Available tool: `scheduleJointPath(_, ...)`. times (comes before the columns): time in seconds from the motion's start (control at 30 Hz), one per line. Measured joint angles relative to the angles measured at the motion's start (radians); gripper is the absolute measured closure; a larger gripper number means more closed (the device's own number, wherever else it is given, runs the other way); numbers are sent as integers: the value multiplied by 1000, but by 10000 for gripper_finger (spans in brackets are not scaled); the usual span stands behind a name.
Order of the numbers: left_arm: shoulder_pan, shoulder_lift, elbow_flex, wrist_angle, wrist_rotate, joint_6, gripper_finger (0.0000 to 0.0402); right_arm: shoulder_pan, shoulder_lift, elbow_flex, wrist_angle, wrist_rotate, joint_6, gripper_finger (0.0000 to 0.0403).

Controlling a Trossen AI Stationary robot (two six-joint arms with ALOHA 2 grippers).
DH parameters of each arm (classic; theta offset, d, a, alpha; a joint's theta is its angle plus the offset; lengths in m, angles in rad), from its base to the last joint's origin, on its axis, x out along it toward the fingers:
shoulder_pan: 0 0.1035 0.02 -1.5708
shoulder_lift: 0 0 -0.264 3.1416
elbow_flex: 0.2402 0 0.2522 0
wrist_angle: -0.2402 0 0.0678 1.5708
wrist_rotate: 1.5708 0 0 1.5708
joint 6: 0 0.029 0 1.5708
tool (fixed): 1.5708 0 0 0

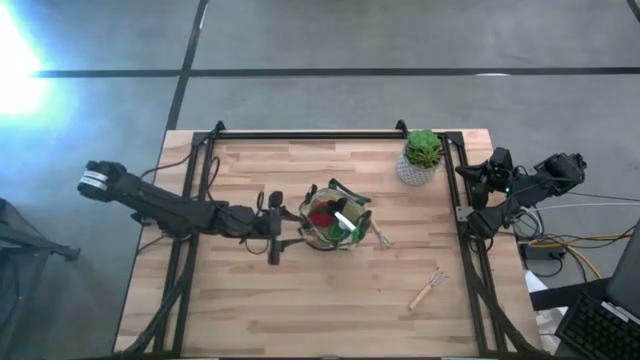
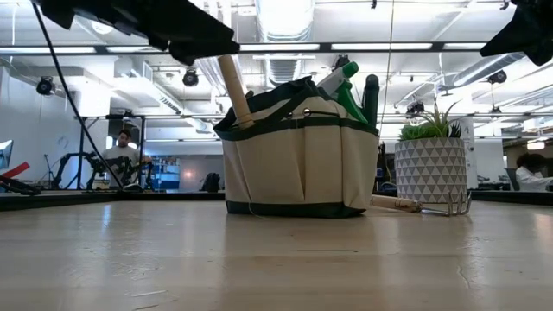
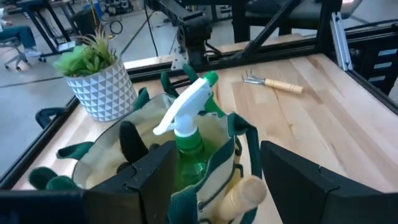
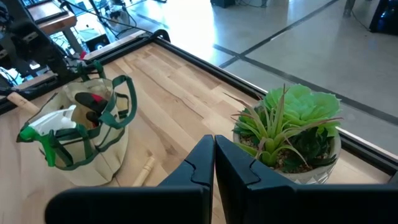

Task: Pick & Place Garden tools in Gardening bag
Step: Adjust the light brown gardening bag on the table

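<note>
The beige gardening bag (image 1: pixel 335 220) with green trim stands upright mid-table. A green spray bottle (image 3: pixel 186 134) with a white trigger head, a wooden handle (image 2: pixel 233 86) and a red-and-black piece (image 1: pixel 322 213) stick out of it. One wooden-handled fork (image 1: pixel 428 289) lies flat on the table toward the near right. Another tool (image 2: pixel 422 205) lies against the bag's right side. My left gripper (image 1: pixel 276 228) hovers open just left of the bag, above its rim, with nothing between its fingers. My right gripper (image 4: pixel 214 163) is shut and holds nothing, folded back at the table's right edge.
A green plant in a white patterned pot (image 1: pixel 422 157) stands at the far right corner, close to my right arm. A black frame rail (image 1: pixel 320 134) runs along the table's far edge. Bare wood lies along the near side around the loose fork.
</note>
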Motion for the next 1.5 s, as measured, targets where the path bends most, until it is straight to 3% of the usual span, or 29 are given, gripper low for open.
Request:
scheduleJointPath(0.63,0,-183,-27,27,-11,87,186,0,0,0,0,0,0,394)
scheduleJointPath(0.93,0,-195,-220,465,-33,175,216,0,0,0,0,0,0,394)
scheduleJointPath(1.17,2,-201,-357,849,-108,213,229,0,0,0,0,0,0,394)
scheduleJointPath(1.27,4,-201,-386,930,-110,213,229,0,0,0,0,0,0,394)
scheduleJointPath(1.5,5,-201,-389,938,-110,212,229,0,0,0,0,0,0,394)
